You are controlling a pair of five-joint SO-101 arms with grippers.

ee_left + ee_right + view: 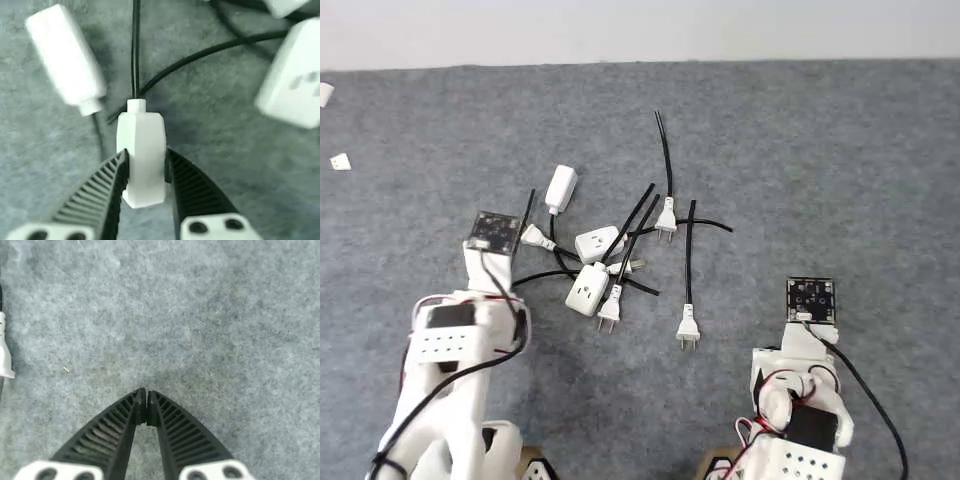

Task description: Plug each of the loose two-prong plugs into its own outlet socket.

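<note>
Left wrist view: left tool pinches a white outlet socket; right wrist view: right tool closed, empty.

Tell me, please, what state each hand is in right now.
Left hand: closed on a white plastic outlet socket with black cord.
Right hand: closed, holding nothing.

Light falls evenly and softly over the mat, bright with no glare, so the cords cast only thin, faint shadows, and the wall beyond is the brightest area. Around the left gripper it is dimmer: the outlet socket clamped in it darkens the mat beside and just ahead of it, and a soft shadow edges the adapter further ahead. Ahead of the closed right gripper the mat is evenly lit, darkening slightly just under it.
</note>
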